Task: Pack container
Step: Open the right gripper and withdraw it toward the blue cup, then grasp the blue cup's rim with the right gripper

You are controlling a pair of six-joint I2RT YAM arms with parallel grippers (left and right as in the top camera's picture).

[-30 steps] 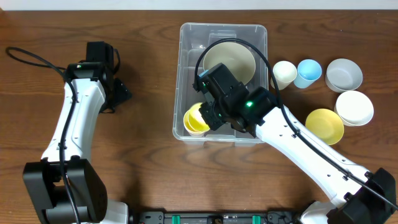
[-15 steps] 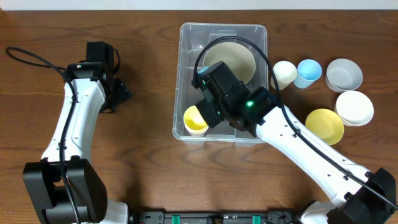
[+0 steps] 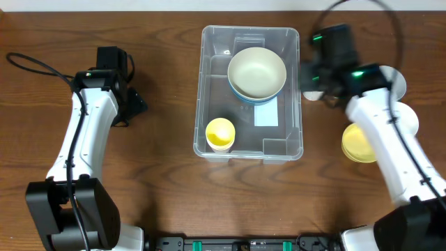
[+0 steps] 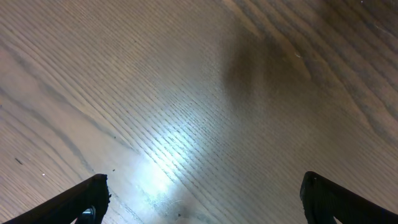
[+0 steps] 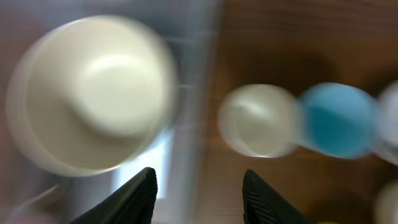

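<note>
Overhead, container (image 3: 203,104): clear bin at the centre of the table (image 3: 167,195), between the two arms.
Overhead, contents: cream bowl (image 3: 257,72) in the far half; yellow cup (image 3: 220,132) in the near-left corner; white label (image 3: 266,113) on the base.
Overhead, left gripper (image 3: 134,104): above bare wood, well left of the container.
Overhead, right gripper (image 3: 308,78): just outside the container's right wall; its opening cannot be told from this view.
Overhead, yellow bowl (image 3: 362,143): right of the container, partly under the right arm.
Left wrist, left gripper (image 4: 202,199): fingers (image 4: 87,199) spread wide, wood grain between them.
Right wrist, right gripper (image 5: 199,199): fingers (image 5: 140,196) apart; picture blurred.
Right wrist, surroundings: cream bowl inside the container at left; cream cup (image 5: 258,121) touching the blue cup (image 5: 339,118) on the table at right.
</note>
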